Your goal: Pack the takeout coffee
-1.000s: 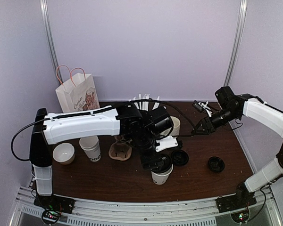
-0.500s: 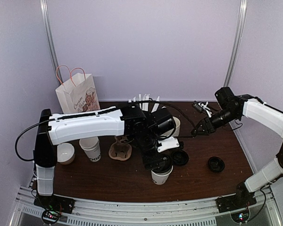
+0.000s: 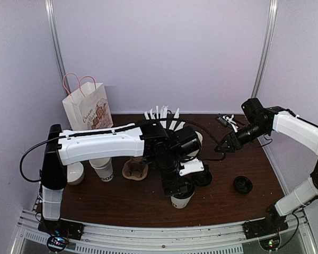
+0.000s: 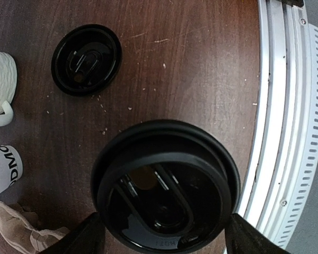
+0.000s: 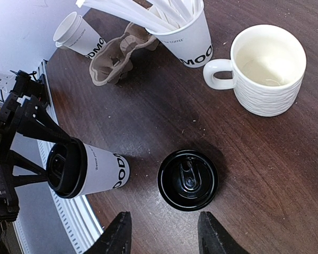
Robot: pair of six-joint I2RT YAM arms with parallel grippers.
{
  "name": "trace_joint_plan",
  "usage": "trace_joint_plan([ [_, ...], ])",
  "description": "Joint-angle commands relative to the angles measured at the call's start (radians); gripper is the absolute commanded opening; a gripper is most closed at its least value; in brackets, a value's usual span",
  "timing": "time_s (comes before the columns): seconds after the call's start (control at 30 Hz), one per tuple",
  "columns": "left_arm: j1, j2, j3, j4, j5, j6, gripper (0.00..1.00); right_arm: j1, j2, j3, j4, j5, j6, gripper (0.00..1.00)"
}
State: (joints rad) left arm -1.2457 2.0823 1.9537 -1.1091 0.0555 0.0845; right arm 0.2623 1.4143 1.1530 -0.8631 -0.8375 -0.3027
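Downward, left fingers (image 4: pixel 87 238) astride the lidded coffee cup (image 4: pixel 164 185), grip uncertain; right fingers (image 5: pixel 119 235) aloft, spread.

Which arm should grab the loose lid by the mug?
Probably right: the right pincer, open, hangs over that lid; the left pincer straddles the lidded cup.

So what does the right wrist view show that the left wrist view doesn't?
Only right wrist: white sticks filling a cup, an open paper cup behind, the inside of the cream mug. Only left wrist: the top of the lidded cup straight down. Both: that cup straddled by the left claw, a loose black lid, the cardboard carrier.
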Motion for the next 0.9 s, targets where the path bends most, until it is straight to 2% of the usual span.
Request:
trace_joint_plan([
  [0.0,-0.015,0.019,0.024,-0.022,-0.007,0.021,0.82,0.007,0.012,-0.004,0.008,-0.02,0.005,0.46],
  [0.07,-0.018,0.014,0.032,-0.022,-0.02,0.021,0.85,0.005,0.012,-0.003,0.005,-0.02,0.006,0.46],
  [0.1,-0.019,0.01,0.036,-0.02,-0.024,0.021,0.96,0.005,0.01,-0.003,0.003,-0.02,0.005,0.46],
  [0.13,-0.021,0.002,0.037,-0.014,-0.025,0.021,0.97,0.005,0.008,-0.004,0.003,-0.02,0.005,0.46],
  [0.4,-0.026,-0.132,-0.011,0.015,-0.04,0.029,0.98,0.005,-0.008,0.021,-0.043,-0.005,0.0,0.46],
  [0.53,-0.024,-0.254,-0.134,0.08,-0.163,-0.011,0.98,0.006,-0.011,0.055,-0.082,-0.016,0.025,0.46],
  [0.63,-0.008,-0.308,-0.226,0.16,-0.19,-0.113,0.97,0.019,0.021,0.057,-0.112,-0.117,0.072,0.43],
  [0.7,0.022,-0.318,-0.25,0.189,-0.171,-0.226,0.91,0.043,0.058,0.055,-0.165,-0.202,0.07,0.42],
  [0.77,0.067,-0.331,-0.286,0.235,-0.047,-0.324,0.76,0.076,0.083,0.03,-0.181,-0.279,0.052,0.42],
  [0.8,0.085,-0.344,-0.325,0.289,0.031,-0.367,0.73,0.095,0.087,0.005,-0.162,-0.302,0.062,0.42],
  [0.87,0.101,-0.374,-0.408,0.41,0.113,-0.428,0.74,0.133,0.09,-0.047,-0.107,-0.327,0.095,0.42],
])
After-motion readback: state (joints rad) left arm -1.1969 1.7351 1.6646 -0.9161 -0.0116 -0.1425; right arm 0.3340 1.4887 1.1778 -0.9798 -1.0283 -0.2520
